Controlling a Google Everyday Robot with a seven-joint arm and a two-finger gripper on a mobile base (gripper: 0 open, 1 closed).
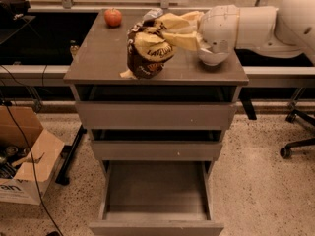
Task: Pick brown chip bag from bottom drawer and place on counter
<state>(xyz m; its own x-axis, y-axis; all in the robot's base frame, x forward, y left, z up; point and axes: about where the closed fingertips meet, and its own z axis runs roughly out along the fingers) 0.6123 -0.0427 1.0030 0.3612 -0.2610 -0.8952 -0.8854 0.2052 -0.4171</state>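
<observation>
The brown chip bag (146,53) stands on the counter (98,58) near its front edge, its dark crinkled top gathered up. My gripper (165,32) reaches in from the right on the white arm (246,26), and its yellowish fingers (179,38) are shut on the top of the bag. The bottom drawer (157,215) is pulled open below, and its grey interior holds nothing.
A red apple (113,17) sits at the counter's back left, and a pale object (152,14) lies behind the bag. The two upper drawers are closed. An open cardboard box (24,156) with cables stands on the floor at left; a chair base (295,141) is at right.
</observation>
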